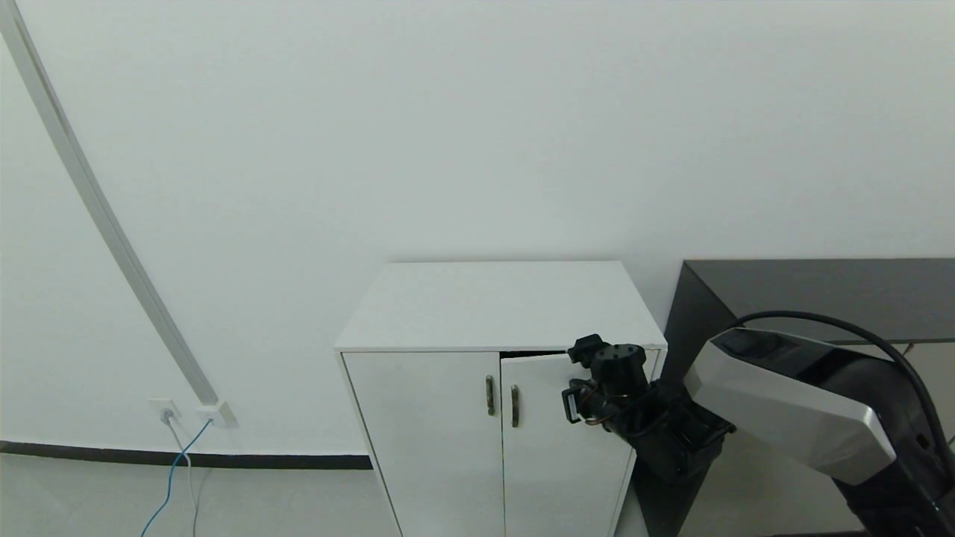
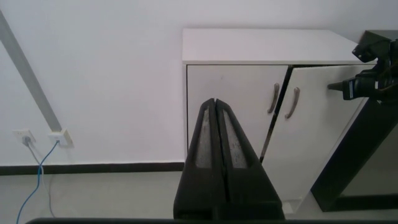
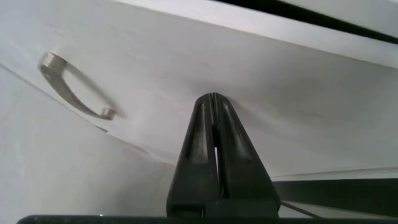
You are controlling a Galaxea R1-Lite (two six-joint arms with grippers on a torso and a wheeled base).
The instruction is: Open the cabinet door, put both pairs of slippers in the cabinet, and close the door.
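Observation:
A white two-door cabinet (image 1: 492,306) stands against the wall. Its right door (image 1: 559,455) is slightly ajar, with a dark gap along its top edge and at the middle seam (image 2: 273,127). The left door (image 1: 425,440) is flush. Each door has a metal handle (image 1: 515,406) near the seam. My right gripper (image 3: 213,99) is shut, its tip against the right door's face, a little way from the handle (image 3: 74,87); the right wrist (image 1: 619,373) is in front of the door's upper right part. My left gripper (image 2: 215,102) is shut on nothing, well back from the cabinet.
A black table (image 1: 821,287) stands close against the cabinet's right side. On the left wall runs a slanted cable duct (image 1: 97,201) down to a wall socket (image 1: 166,410) with cables hanging to the floor (image 1: 89,492).

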